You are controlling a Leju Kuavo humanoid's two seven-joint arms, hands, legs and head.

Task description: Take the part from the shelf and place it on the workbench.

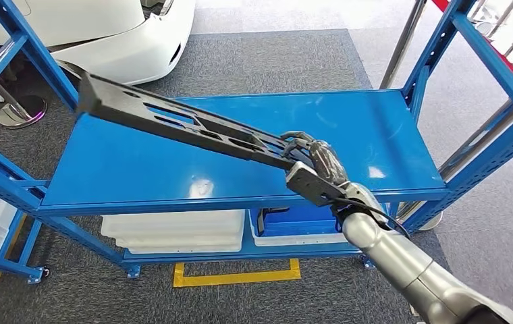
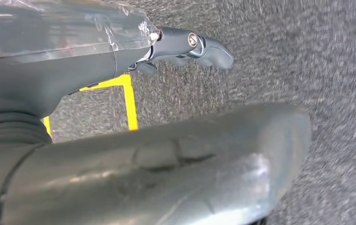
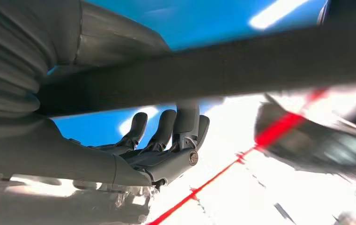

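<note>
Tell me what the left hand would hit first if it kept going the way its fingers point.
Probably the grey carpet floor: the left hand hangs with nothing between its fingertips and the carpet, though depth is unclear.

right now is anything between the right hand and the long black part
No. The right hand already grips the long black part near one end, holding it tilted above the blue shelf. Nothing sits between them. No workbench appears, so the path there can't be judged.
</note>
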